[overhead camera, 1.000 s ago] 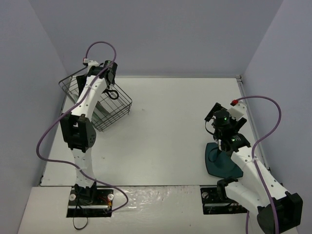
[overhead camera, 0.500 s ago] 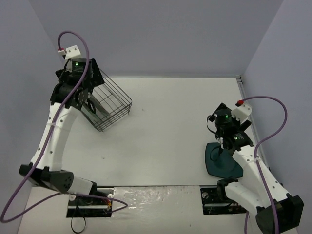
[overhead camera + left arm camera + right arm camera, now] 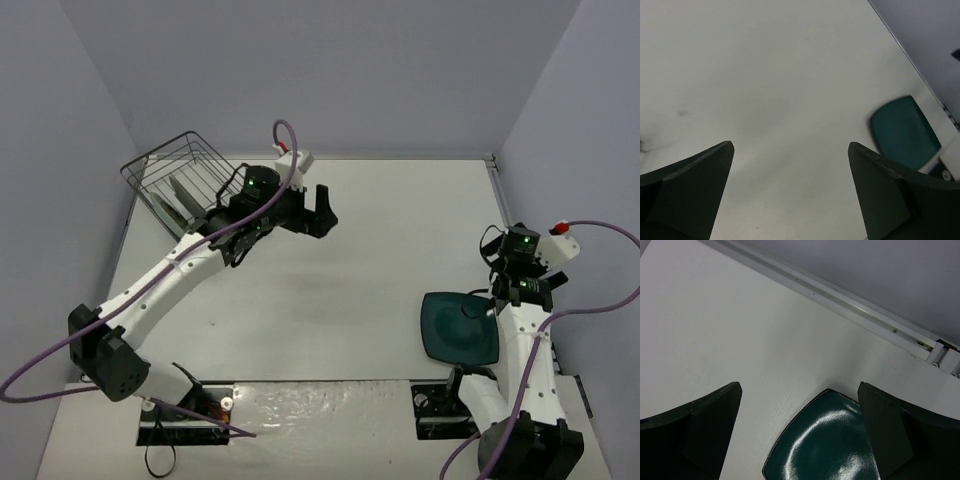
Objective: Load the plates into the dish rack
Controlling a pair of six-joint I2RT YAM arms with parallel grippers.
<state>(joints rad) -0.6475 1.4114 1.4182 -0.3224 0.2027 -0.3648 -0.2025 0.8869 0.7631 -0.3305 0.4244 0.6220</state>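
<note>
The dark teal plate [image 3: 460, 328] lies flat on the table [image 3: 360, 260] at the lower right of the top view, just ahead of the right arm's base and well apart from the rack. The right gripper [image 3: 799, 387] hangs above the plate's far edge with its fingers spread wide and nothing between them. In the right wrist view, the plate's rounded corner shows at the bottom centre, between the two fingers. The plate's surface is glossy and reflects the light, so it is probably glazed ceramic: stiff, moderately heavy, brittle if dropped, and slippery under the pads. Because it sits flat, only the raised rim offers a hold. Pinch across the rim at an edge or corner, one finger above and one below, and expect the plate to pivot in the grip if it is taken far from its centre line. At the centre of the top view, the left gripper [image 3: 321, 210] is also spread and empty, held above bare table and pointing toward the right of the frame. At the upper left stands the dish rack [image 3: 160, 165], with a pale plate [image 3: 183, 197] leaning on edge inside. Whether a second plate stands behind it cannot be determined.
</note>
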